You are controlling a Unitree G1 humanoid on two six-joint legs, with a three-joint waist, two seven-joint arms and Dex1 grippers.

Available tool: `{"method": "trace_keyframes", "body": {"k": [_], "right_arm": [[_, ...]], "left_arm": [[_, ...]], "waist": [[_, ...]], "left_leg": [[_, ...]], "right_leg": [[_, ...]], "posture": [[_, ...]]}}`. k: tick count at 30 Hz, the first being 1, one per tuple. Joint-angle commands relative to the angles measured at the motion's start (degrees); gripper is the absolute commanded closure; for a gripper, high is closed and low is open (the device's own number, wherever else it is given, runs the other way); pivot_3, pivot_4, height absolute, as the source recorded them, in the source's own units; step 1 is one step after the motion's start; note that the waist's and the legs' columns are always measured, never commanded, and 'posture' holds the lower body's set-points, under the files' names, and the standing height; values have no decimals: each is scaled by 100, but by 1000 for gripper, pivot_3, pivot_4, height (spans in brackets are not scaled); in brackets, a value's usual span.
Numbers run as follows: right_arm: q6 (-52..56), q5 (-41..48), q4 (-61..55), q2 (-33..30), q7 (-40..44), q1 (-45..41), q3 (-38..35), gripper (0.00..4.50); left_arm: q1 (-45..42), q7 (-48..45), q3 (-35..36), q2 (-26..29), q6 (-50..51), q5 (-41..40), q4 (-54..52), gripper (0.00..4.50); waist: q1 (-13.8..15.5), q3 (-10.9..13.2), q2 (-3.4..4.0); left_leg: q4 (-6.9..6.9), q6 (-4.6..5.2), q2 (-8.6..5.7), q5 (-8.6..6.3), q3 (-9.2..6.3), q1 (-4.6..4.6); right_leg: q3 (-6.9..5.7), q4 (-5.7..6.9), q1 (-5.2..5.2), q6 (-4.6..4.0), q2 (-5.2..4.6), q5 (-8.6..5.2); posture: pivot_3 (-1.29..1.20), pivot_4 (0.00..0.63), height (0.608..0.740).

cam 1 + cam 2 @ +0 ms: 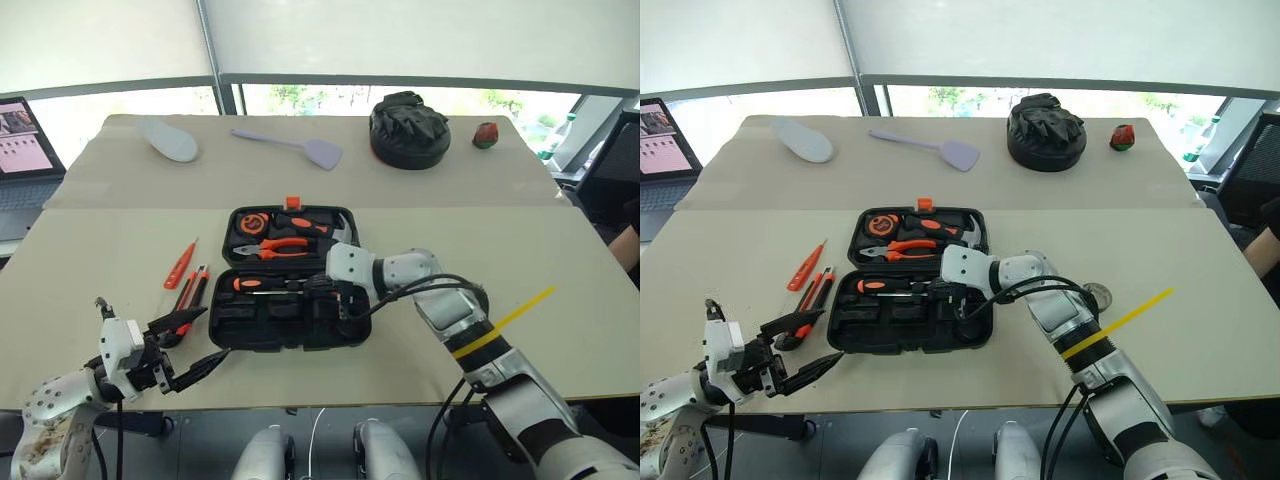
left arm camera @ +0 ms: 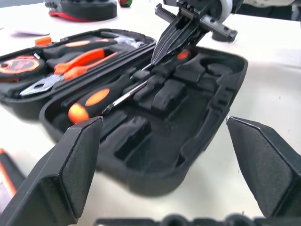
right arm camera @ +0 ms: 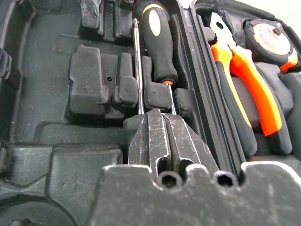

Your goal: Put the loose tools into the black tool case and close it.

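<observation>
1. The left tool (image 1: 190,352) hangs over the counter's (image 1: 420,375) near edge at about 7 o'clock from the black tool case (image 1: 345,335), its two black fingers spread wide apart with nothing between them.
2. Just past that tool, at roughly 9 o'clock from the case, two loose tools lie on the counter: the utility knife (image 1: 193,296), and beyond it, slightly apart, a red-orange screwdriver (image 1: 180,265).
3. The case lies open and flat near the middle of the counter, both halves facing up, the orange latch (image 1: 292,203) at its far rim.
4. The right tool (image 3: 162,134) reaches in from 3 o'clock over the near half of the case, fingers pressed together; whether the thin steel shaft beside its tips is pinched between them cannot be told.
5. In that near half a screwdriver with an orange-and-black handle (image 2: 96,99) rests in a moulded slot, and a second thin shaft (image 3: 137,66) lies alongside it.
6. The far half holds the orange-handled pliers (image 1: 275,247) and a round tape measure (image 1: 251,224).
7. Farther back, at 12 o'clock, lies a pale lilac spatula (image 1: 300,147); at 11 o'clock a grey oval piece (image 1: 170,140).
8. At 1 o'clock sit a lumpy black bag (image 1: 408,128) and a small red-and-green object (image 1: 486,134).
9. A laptop (image 1: 25,150) stands at the far left edge, around 10 o'clock.
</observation>
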Motion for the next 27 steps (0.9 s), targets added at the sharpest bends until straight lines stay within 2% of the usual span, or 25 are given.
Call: {"method": "trace_keyframes", "body": {"k": [1, 3, 7, 10, 13, 15, 16, 19, 21, 23, 27], "right_arm": [[-52, -173, 99, 103, 3, 153, 226, 4452], [-73, -64, 1, 133, -88, 143, 15, 4452], [18, 881, -579, 175, -51, 249, -873, 4452], [420, 1962, -1536, -158, 305, 736, -1643, 3733], [488, 2148, -2070, -448, 197, 1350, -1934, 2710], [102, 2255, -2245, -565, 201, 1866, -2176, 1950], [-205, 2309, -2280, -573, 249, 2089, -2298, 1735], [-722, 2765, -2337, -472, 338, 2645, -2737, 533], [-1039, 2781, -2297, -488, 296, 2905, -2907, 7], [-469, 3350, -2503, -646, 414, 3238, -3075, 7], [-806, 3202, -2759, -505, 96, 3319, -3035, 7]], "left_arm": [[-186, 341, 46, 102, 420, -301, -541, 0], [-228, 489, 82, 126, 602, -359, -691, 0], [-163, 801, 360, 163, 877, -460, -838, 0], [155, 1073, 1020, 199, 1093, -650, -695, 0], [495, 1307, 1595, 205, 1405, -870, -604, 0], [778, 1457, 2023, 191, 1495, -874, -443, 0], [898, 1541, 2228, 180, 1542, -878, -326, 0], [1236, 2094, 2746, 241, 1953, -742, 34, 0], [1321, 2509, 2918, 320, 2061, -456, 182, 0], [1236, 2833, 2995, 407, 2158, -273, 269, 0], [871, 2964, 2757, 568, 3038, -822, 3, 0]], "waist": [[-14, -1, 0], [-39, -1, -1], [-46, 0, -1], [-27, 2, -1], [18, 1, -2], [23, 0, -3], [30, 1, -3], [19, 2, -4], [15, 3, -5], [44, 4, -11], [97, 4, -20]], "left_leg": [[-1, -1, 1, 0, 0, 4], [-6, -2, 2, 1, 1, 8], [-24, -6, 0, 4, 0, 4], [-25, -7, -1, 4, -2, -17], [-30, -3, -2, 1, -5, -17], [-36, -2, 2, 0, -8, -12], [-39, -3, 2, 0, -7, -12], [-37, -4, 4, 2, -3, -13], [-33, -4, 3, 2, 3, -8], [-30, -4, 3, 3, 3, 2], [-29, -5, 7, 5, -4, 13]], "right_leg": [[1, 2, 0, -1, 2, 0], [6, 5, 0, -2, 6, 0], [16, 4, -10, -4, 14, -1], [16, 0, -25, -4, 11, 0], [10, -12, -21, -2, 3, -1], [3, -31, -9, -2, 4, -1], [3, -38, -7, -2, 6, -1], [5, -44, -5, -2, 11, -2], [15, -42, -3, -1, 12, -1], [14, -45, 8, 1, 13, -1], [8, -47, 10, 1, 14, -2]], "posture": [[0, 150, 740], [0, 150, 740], [0, 150, 740], [0, 150, 740], [0, 150, 740], [0, 150, 740], [0, 150, 740], [0, 150, 740], [0, 150, 740], [0, 150, 740], [0, 150, 740]]}}
